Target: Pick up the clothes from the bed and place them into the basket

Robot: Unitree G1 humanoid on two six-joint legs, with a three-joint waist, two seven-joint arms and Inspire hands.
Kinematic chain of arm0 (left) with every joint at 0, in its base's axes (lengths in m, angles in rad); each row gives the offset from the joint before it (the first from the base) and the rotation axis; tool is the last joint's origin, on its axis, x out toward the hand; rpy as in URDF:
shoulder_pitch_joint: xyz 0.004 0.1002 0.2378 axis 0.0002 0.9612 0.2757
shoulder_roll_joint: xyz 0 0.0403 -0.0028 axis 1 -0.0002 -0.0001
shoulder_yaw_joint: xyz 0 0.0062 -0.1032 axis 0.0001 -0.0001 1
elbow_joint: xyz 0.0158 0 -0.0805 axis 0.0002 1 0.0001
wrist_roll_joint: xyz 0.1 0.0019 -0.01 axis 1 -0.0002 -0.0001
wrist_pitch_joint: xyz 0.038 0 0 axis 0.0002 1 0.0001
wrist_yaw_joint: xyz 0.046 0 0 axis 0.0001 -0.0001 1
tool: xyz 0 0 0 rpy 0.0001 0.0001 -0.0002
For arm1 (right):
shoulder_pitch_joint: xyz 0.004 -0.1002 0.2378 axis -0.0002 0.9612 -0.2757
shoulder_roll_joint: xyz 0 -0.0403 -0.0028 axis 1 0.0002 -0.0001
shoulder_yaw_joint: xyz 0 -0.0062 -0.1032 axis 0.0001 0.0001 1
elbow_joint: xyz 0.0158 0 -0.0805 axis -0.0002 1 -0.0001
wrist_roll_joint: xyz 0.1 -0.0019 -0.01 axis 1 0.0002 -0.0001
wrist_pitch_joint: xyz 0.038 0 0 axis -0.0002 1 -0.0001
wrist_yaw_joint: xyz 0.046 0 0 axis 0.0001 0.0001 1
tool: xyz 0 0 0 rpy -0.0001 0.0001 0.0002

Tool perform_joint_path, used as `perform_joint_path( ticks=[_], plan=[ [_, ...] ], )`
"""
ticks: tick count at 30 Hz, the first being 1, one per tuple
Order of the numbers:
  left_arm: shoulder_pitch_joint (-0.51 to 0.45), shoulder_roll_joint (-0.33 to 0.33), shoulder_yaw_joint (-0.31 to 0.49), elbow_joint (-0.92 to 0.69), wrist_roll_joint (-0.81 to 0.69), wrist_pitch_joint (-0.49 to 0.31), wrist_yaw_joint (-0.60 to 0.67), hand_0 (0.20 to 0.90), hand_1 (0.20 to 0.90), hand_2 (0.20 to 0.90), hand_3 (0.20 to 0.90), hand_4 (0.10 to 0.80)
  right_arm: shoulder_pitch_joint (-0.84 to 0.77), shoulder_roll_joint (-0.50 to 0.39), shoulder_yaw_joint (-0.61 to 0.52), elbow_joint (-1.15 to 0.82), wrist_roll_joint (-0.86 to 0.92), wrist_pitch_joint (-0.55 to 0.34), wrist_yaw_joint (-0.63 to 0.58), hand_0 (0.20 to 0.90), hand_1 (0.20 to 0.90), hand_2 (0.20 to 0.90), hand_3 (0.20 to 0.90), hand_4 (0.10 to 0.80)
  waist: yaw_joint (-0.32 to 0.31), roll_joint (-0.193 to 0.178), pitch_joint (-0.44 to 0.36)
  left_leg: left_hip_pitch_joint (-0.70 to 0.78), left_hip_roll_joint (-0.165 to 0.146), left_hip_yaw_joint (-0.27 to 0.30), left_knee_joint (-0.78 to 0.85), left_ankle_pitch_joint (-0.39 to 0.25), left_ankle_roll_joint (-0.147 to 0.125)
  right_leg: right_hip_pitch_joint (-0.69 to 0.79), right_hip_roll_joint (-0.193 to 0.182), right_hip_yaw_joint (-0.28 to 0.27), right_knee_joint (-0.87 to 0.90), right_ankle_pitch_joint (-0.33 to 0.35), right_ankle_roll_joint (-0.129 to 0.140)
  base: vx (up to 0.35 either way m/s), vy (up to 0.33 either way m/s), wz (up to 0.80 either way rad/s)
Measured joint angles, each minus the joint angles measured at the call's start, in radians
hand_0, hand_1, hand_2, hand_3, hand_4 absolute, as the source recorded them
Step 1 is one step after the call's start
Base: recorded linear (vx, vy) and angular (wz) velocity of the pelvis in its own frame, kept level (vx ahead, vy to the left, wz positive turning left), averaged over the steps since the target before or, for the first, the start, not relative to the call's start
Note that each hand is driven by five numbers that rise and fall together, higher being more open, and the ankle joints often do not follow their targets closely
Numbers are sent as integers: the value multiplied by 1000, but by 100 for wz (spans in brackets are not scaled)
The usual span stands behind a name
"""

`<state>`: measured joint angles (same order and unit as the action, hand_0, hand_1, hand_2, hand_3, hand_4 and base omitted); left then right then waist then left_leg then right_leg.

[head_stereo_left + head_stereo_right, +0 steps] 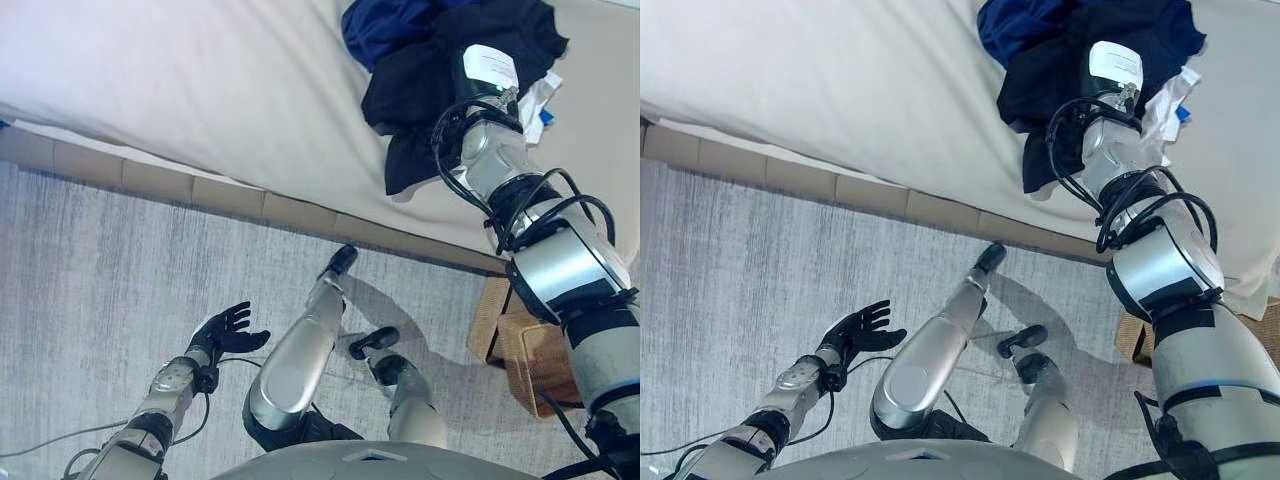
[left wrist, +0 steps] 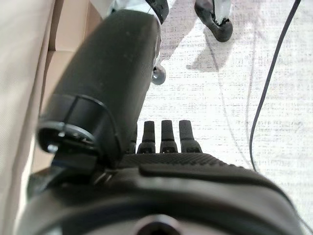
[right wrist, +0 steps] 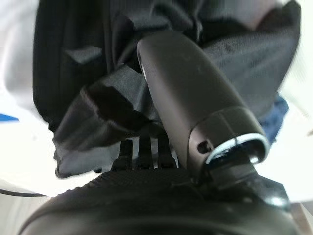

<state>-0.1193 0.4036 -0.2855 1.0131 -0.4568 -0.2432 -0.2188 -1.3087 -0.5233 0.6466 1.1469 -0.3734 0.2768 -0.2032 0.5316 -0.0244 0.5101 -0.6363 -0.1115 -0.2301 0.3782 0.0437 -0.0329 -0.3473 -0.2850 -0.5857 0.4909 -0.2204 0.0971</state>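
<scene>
Clothes: a heap of black clothes (image 1: 450, 80) and a blue garment (image 1: 385, 25) lies on the bed (image 1: 200, 80), near its front edge on the robot's right, with a white piece (image 1: 538, 100) at the heap's right side. One black flap hangs toward the bed's edge.
Right hand: the right hand (image 3: 146, 152) is stretched over the bed into the black clothes. In its wrist view the thumb lies against the dark cloth and the fingers (image 3: 142, 149) run down into the folds, their tips hidden, so I cannot tell whether they grip.
Left hand: the left hand (image 1: 228, 330) hangs low over the rug (image 1: 100, 270), well apart from the bed, fingers spread and holding nothing.
Basket: a woven basket (image 1: 515, 350) stands on the floor just below the bed's edge on the robot's right, mostly hidden behind the right arm.
Edges: the bed's front edge runs slantwise across the head views, with a tan frame (image 1: 150, 180) under it, bordering the rug.
Open room: most of the bed's sheet to the left of the heap is bare; the rug around the left hand is open.
Writing: a white label sits on the right wrist; nothing on it can be read.
</scene>
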Motion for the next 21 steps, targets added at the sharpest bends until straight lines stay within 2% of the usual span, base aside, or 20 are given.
perform_joint_path(
  ticks=[4,9,12,13,15,16,17,18,19,20,21],
  plan=[
    [42,2,47,-40,-7,2,-9,900,900,900,900,800,-37,-4,-2,15,88,7,-44,300,300,300,200,100,15,1,0,-49,4,-15,4,2,-3,-45,-6,-20,7,0,0,-50,3,7],
    [99,1,56,-47,-13,2,-2,900,900,900,900,800,-30,-9,-24,-165,207,-75,-250,300,300,300,200,100,4,1,0,-56,31,15,-2,9,-14,-51,7,-18,-15,1,0,-48,-38,-18],
    [103,-1,65,-46,-11,-3,9,900,900,900,900,800,-23,-30,-91,-366,203,-147,-395,300,300,300,200,100,-7,-1,0,-33,63,77,-28,18,-27,-48,21,21,-42,5,-6,0,-90,-30],
    [104,-2,76,-45,-7,-3,16,900,900,900,900,800,-20,-48,-99,-428,194,-150,-423,300,300,300,200,100,-18,-5,0,-9,74,104,-44,27,-38,-33,21,31,-46,6,-6,42,-98,-21],
    [107,-2,104,-37,11,-3,27,900,900,900,900,800,10,-85,-135,-541,185,-149,-452,300,300,300,200,100,-27,-7,1,51,85,143,-61,32,-35,12,24,52,-69,8,-10,91,-87,-24],
    [112,3,116,-27,27,-4,38,900,900,900,900,800,34,-107,-167,-610,171,-149,-476,300,300,300,200,100,-40,-18,-5,96,86,156,-82,26,-43,52,32,67,-111,9,-12,170,-127,-32],
    [113,11,130,-25,35,-4,43,900,900,900,900,800,57,-133,-197,-679,157,-146,-493,300,300,300,200,100,-52,-43,-12,120,82,163,-103,-7,-89,81,41,85,-175,16,-18,212,-114,-38],
    [105,22,137,-16,55,1,50,900,900,900,900,800,74,-168,-217,-737,139,-149,-518,300,300,300,200,100,-77,-89,-30,84,49,135,51,-42,-37,88,22,88,-228,27,-17,207,-72,-79],
    [126,18,143,-11,78,8,57,900,900,900,900,800,88,-203,-229,-791,135,-147,-520,300,300,300,200,100,-67,-92,-33,143,62,104,129,-105,4,114,41,107,-256,40,2,222,-48,-103],
    [140,21,169,-15,111,23,60,900,900,900,900,800,137,-237,-284,-882,135,-146,-512,300,300,300,200,100,-94,-105,-35,213,73,129,44,-131,14,154,55,119,-284,70,41,188,-78,-89],
    [141,26,179,-13,133,31,69,900,900,900,900,800,198,-269,-343,-947,135,-145,-516,300,300,300,200,100,-135,-125,-49,257,59,139,-16,-119,-2,178,51,140,-288,76,48,197,-77,-42]
  ],
)
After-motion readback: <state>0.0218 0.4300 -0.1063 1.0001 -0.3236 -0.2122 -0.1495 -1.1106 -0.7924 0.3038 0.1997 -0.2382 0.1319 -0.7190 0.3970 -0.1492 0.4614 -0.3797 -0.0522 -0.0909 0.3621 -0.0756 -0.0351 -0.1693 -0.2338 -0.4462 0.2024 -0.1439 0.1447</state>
